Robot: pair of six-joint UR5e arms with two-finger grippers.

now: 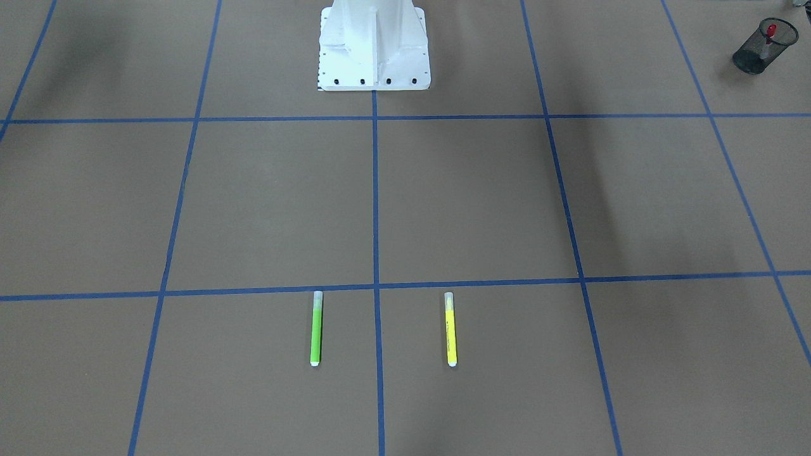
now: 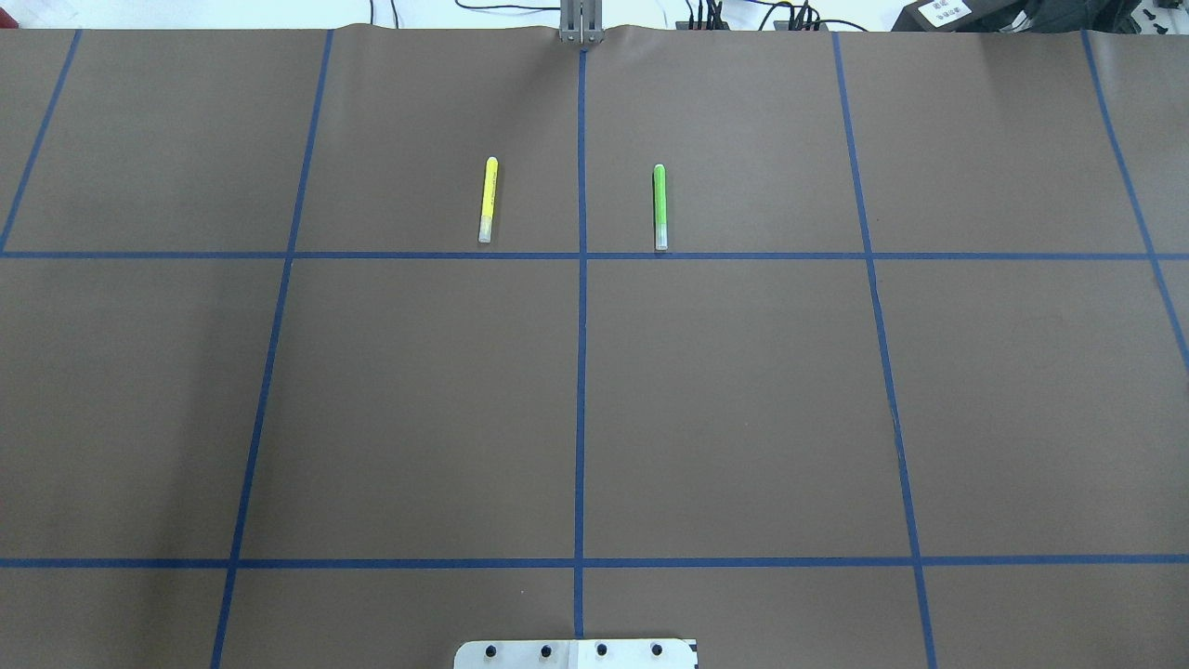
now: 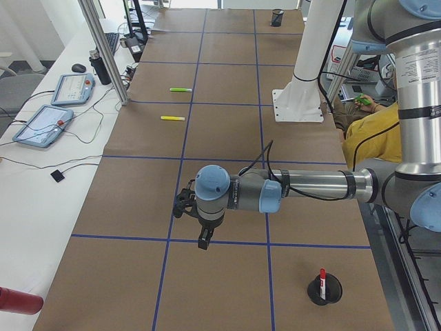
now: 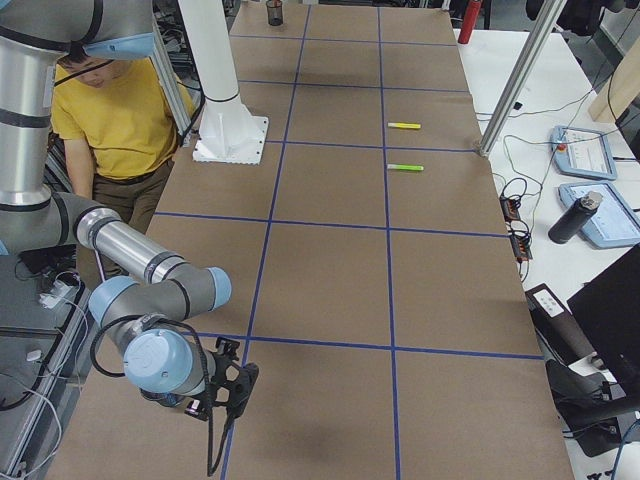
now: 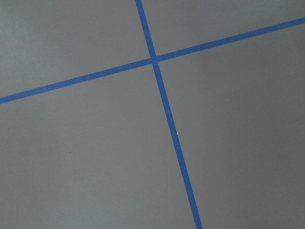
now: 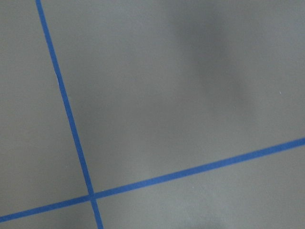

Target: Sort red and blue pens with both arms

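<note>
The red pen [image 1: 771, 33] stands upright in a black mesh cup [image 1: 751, 60] near the table end on my left arm's side. The exterior left view shows the same red pen [image 3: 322, 278] in that cup [image 3: 325, 294]. The blue pen is out of view. My left gripper [image 3: 203, 241] hangs over the brown table a short way from the cup. It shows only in that side view, so I cannot tell its state. My right gripper [image 4: 238, 385] hovers low near the opposite table end, state also unreadable. Both wrist views show only bare table and blue tape.
A green marker [image 1: 315, 329] and a yellow marker [image 1: 450, 329] lie parallel near the table's far edge. A second dark cup [image 4: 274, 13] stands at the far end. The white robot pedestal [image 1: 374, 47] sits mid-table, and a person in a yellow shirt [image 4: 118, 110] is beside it.
</note>
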